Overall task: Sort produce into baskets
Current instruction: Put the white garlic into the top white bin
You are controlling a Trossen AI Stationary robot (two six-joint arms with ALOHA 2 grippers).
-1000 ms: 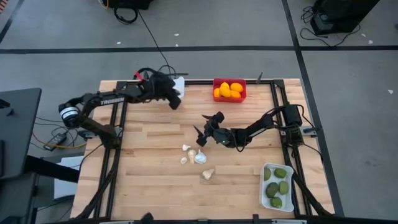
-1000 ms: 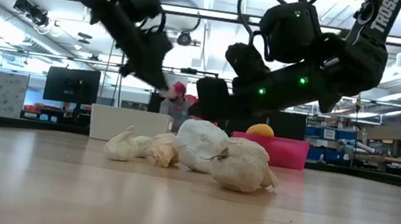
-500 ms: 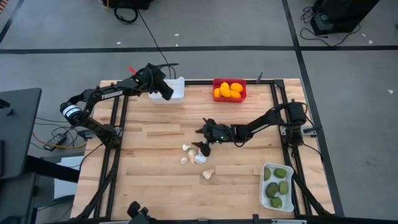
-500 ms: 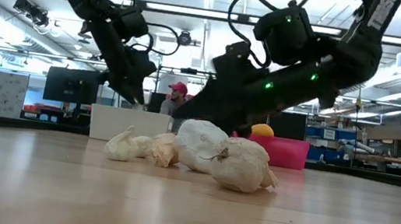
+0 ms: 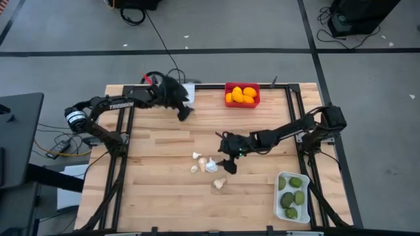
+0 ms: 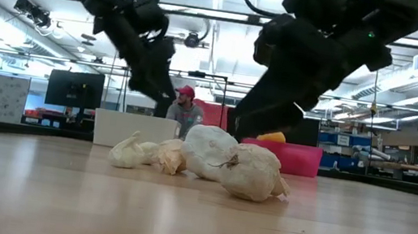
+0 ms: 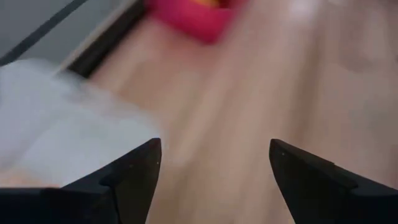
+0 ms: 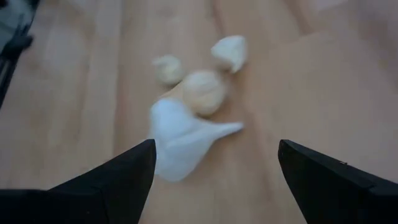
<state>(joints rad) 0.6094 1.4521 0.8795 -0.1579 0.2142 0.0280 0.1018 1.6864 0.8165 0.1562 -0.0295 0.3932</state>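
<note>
Right claw (image 5: 229,162) hangs over the middle of the worktop (image 5: 157,196), its fingers spread wide and holding nothing, as the right wrist view shows. The garlic bulbs (image 5: 209,163) lie in a loose cluster just left of it, with one more bulb (image 5: 219,183) nearer the front edge. In the right wrist view the largest bulb (image 8: 180,140) sits straight ahead between the open fingers, its pointed tip trailing to one side, so the coming grasp probably turns on dropping straight onto it. The right arm is plainly the nearer one.

Left claw (image 5: 184,113) hovers at the far left, beside the white basket (image 5: 188,88), also open and empty; that basket seems to hold garlic, though the view is too blurred to be sure. The red basket (image 5: 242,102) at the far edge holds the citrus fruits (image 5: 241,95), and the white basket at the near right (image 5: 277,196) holds the green fruits (image 5: 293,195).
</note>
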